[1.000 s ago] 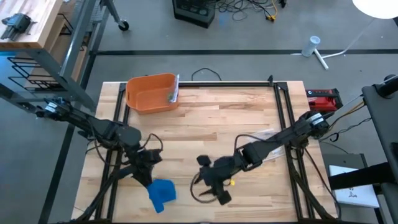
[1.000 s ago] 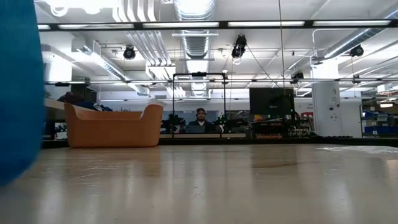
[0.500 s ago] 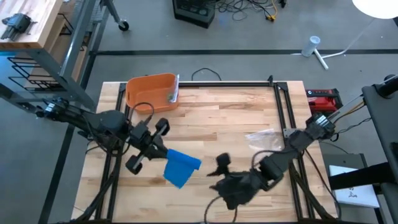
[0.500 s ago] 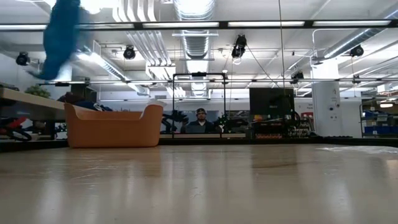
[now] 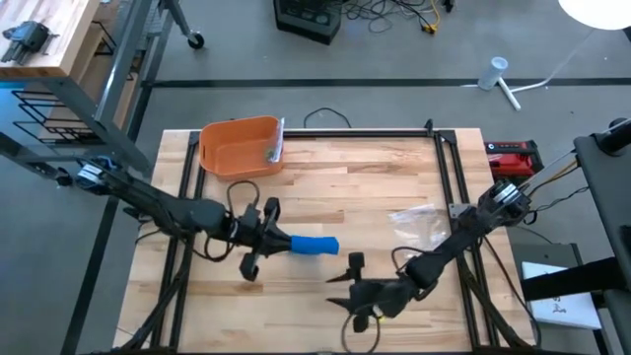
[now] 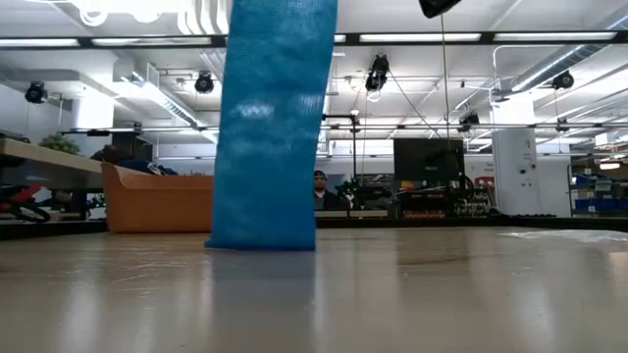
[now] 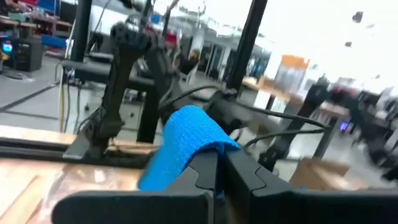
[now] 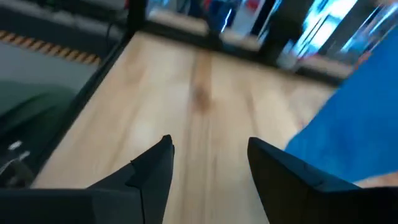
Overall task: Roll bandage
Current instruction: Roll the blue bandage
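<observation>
The left gripper (image 5: 279,240) sat over the middle of the wooden table (image 5: 365,187), clamped on a blue bandage (image 5: 314,246) that stuck out toward the right arm. The right gripper (image 5: 345,286) hung near the front edge, fingers spread, empty. An orange bin (image 5: 239,148) stood at the far left corner; clear plastic wrap (image 5: 422,222) lay at the right.

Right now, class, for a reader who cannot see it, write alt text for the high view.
Seen from above, the left gripper is shut on a blue bandage, holding it out over the middle of a wooden table. The right gripper waits open near the front edge, empty. An orange bin sits at the far left corner, and a clear plastic wrapper lies toward the right.
</observation>
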